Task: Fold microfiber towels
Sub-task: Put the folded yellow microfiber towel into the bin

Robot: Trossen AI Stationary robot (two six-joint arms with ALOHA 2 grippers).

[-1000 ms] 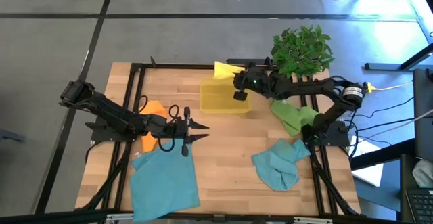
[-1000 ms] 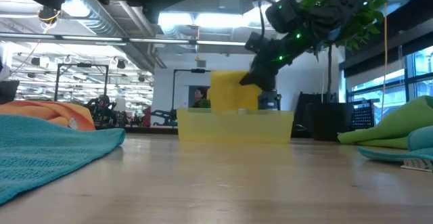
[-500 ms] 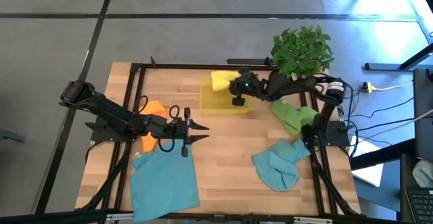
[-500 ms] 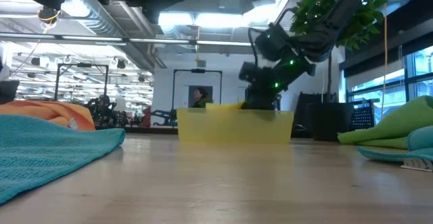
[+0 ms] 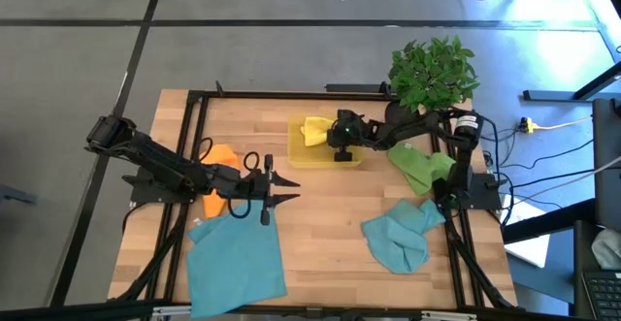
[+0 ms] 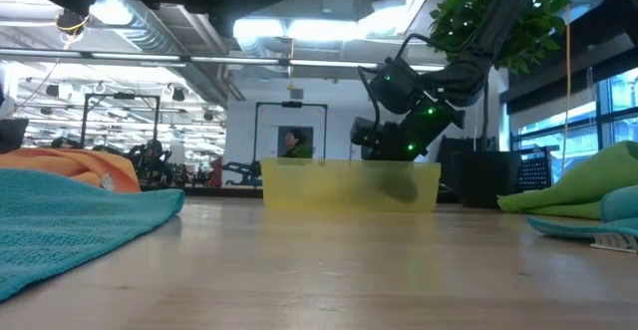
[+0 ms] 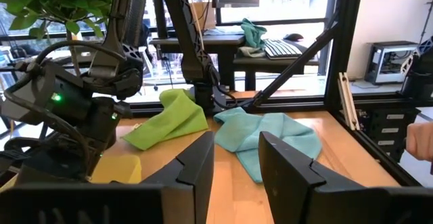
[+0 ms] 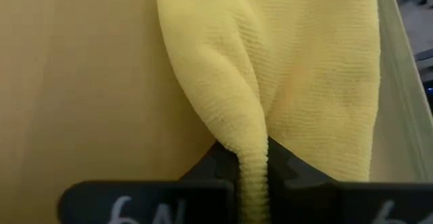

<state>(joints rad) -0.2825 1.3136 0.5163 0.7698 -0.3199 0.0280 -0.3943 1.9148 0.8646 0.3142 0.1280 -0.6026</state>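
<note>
Right wrist view: yellow towel [image 8: 298, 82] was pinched between the right gripper [image 8: 252, 176] fingers, bunched inside the bin [image 5: 325, 156].

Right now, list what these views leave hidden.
- Yellow towel: its folded state, cut off in the right wrist view, blocked by the right gripper from above.
- Bin contents: low view, cloudy wall.
- Orange towel: partly under the left arm, high view.

The yellow towel [image 8: 298, 68] is soft ribbed cloth (finely looped, matt), lying in a translucent plastic bin [image 5: 325, 156] on a smooth wooden table [image 5: 330, 214].
</note>
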